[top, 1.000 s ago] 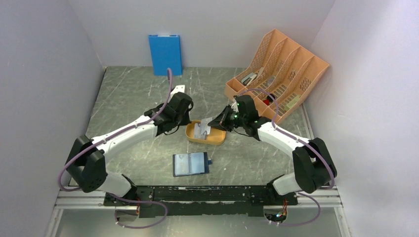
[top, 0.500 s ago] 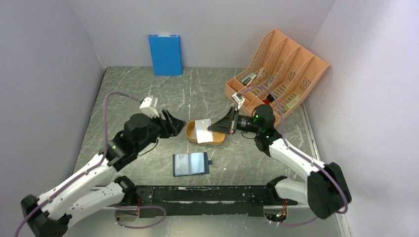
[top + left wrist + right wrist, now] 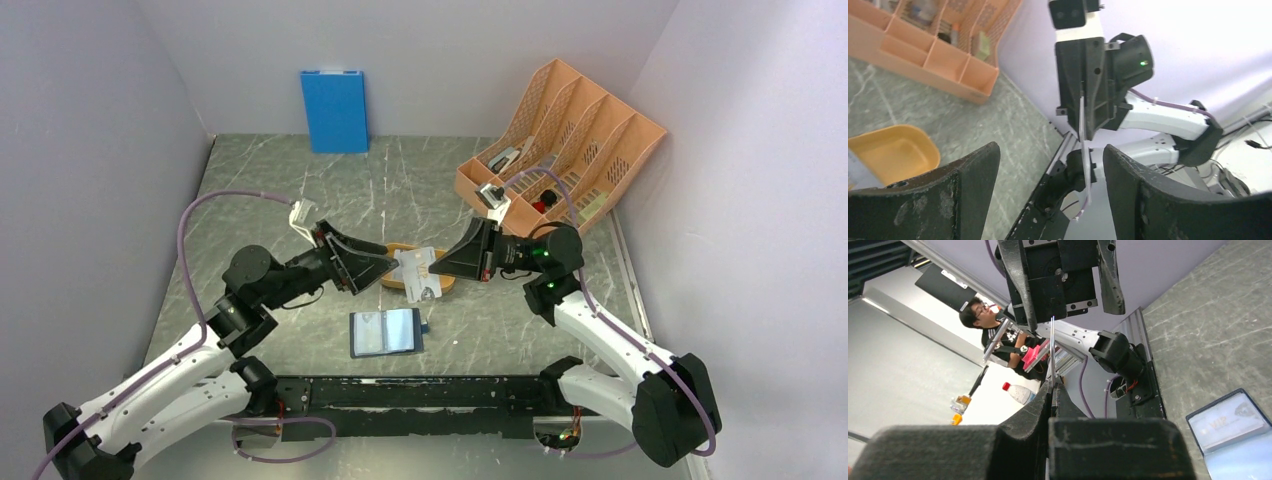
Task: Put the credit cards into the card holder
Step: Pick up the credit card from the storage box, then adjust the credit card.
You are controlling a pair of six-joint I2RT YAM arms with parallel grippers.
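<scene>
Right pincer (image 3: pixel 437 264) is pinching one credit card (image 3: pixel 418 275) midair; left pincer (image 3: pixel 376 268) is gaping empty; card holder (image 3: pixel 385 333) is lying open, insertion not yet begun.

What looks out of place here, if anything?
Only one credit card: it hangs in mid-air above the orange tray, pinched by the right gripper, with the left gripper open beside it.

"VIP" in pale print on a credit card (image 3: pixel 1222 423) inside the card holder (image 3: pixel 1248 460).
</scene>
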